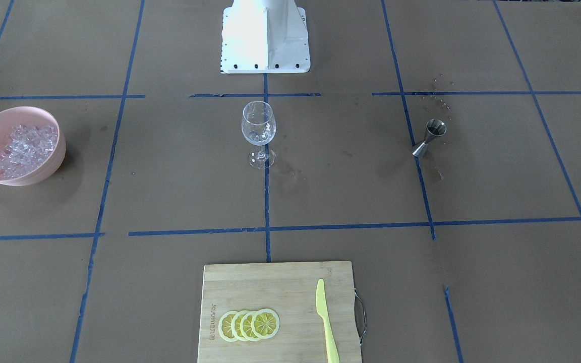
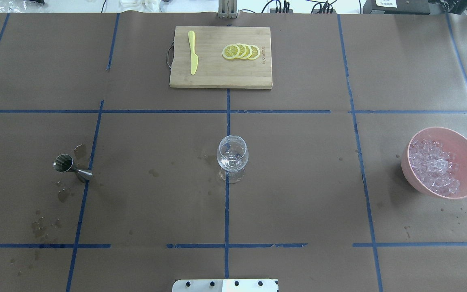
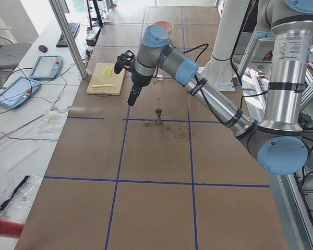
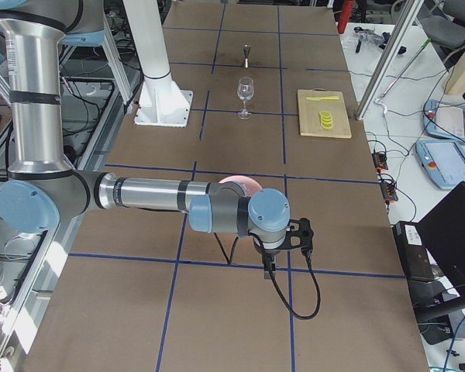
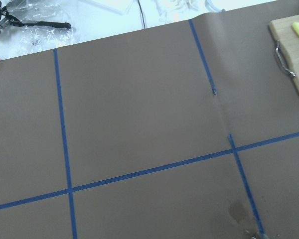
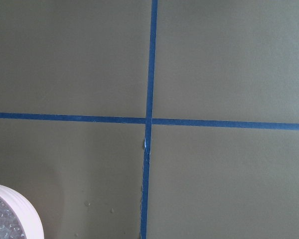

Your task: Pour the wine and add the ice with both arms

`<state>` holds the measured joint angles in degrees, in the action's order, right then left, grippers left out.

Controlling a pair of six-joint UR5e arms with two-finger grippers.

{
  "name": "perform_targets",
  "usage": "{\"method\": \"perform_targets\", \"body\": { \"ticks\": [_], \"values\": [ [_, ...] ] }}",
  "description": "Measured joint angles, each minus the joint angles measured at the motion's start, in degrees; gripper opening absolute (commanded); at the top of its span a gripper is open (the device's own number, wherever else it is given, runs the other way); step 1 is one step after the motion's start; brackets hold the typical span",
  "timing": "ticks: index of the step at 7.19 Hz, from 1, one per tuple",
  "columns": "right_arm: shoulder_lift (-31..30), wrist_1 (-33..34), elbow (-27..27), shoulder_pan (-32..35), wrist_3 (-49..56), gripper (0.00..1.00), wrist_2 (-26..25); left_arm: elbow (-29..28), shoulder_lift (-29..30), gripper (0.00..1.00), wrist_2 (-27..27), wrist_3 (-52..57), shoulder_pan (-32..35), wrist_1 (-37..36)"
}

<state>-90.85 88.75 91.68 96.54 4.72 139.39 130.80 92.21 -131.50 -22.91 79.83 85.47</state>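
**Both arms aloft, ice heaped in the pink bowl**

The ice [image 2: 434,167] lies in a heap of clear cubes inside a pink bowl [image 2: 444,129] on the robot's right side of the table [image 2: 298,194], well apart from everything else; in the right wrist view only a curve of the bowl's rim and a few cubes show at the lower left corner.

A stemmed wine glass [image 2: 232,156] stands upright at the middle of the table, on a line of blue tape; whether it holds anything I cannot tell. A steel jigger [image 2: 71,167] stands on the robot's left side, just beside another tape line, with wet spots [image 2: 39,227] on the brown paper around it.

On the far side from the robot lies a wooden cutting board [image 2: 217,75]; on it are overlapping lemon slices [image 2: 241,51] and a yellow knife [image 2: 193,52], apart from each other.

The left arm [image 3: 214,99] reaches out over the table, its left gripper [image 3: 131,99] pointing down above the paper between the jigger and the board, touching nothing; whether it is released or clenched I cannot tell. The right arm [image 4: 147,194] stretches low across the table in front of the bowl, which it partly hides; the right gripper [image 4: 268,262] hangs just beyond the bowl, and its jaws cannot be read either.

A white pedestal [image 1: 265,35] stands at the robot's edge of the table.
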Motion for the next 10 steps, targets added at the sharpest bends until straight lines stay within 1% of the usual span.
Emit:
{"method": "perform_targets", "body": {
  "ticks": [1,2,3,4,6,7,8,9,10],
  "values": [
    [-0.2,-0.1,0.3,0.0,0.0,1.00,0.5,2.9,-0.3,1.00,4.5,-9.3,-6.7,2.3],
    [-0.2,-0.2,0.4,-0.1,0.0,1.00,0.9,5.2,-1.4,1.00,10.4,-18.7,-14.5,5.3],
    [-0.3,-0.2,0.5,-0.1,-0.1,1.00,1.1,7.1,-3.9,1.00,16.6,-26.6,-21.8,9.0],
    [-0.2,0.0,0.8,-0.1,-0.2,1.00,1.5,8.2,-8.4,1.00,22.6,-33.6,-28.4,14.9],
    [-0.2,0.3,1.3,-0.1,-1.6,1.00,2.3,8.8,-20.4,1.00,35.1,-44.5,-40.4,29.2],
    [-0.2,0.3,1.9,-0.1,-3.2,1.00,2.5,8.7,-24.4,1.00,40.9,-48.6,-45.9,33.4],
    [-0.3,0.4,2.4,-0.1,-4.1,1.00,2.6,8.5,-26.9,1.00,48.4,-54.0,-53.1,35.0],
    [-0.2,0.5,2.8,-0.2,-4.6,1.00,2.6,7.9,-28.3,1.00,56.8,-60.4,-61.3,34.9],
    [-0.1,0.4,3.1,-0.2,-5.3,1.00,2.4,6.0,-28.7,1.00,65.8,-66.6,-69.0,33.7]
  ]
}}
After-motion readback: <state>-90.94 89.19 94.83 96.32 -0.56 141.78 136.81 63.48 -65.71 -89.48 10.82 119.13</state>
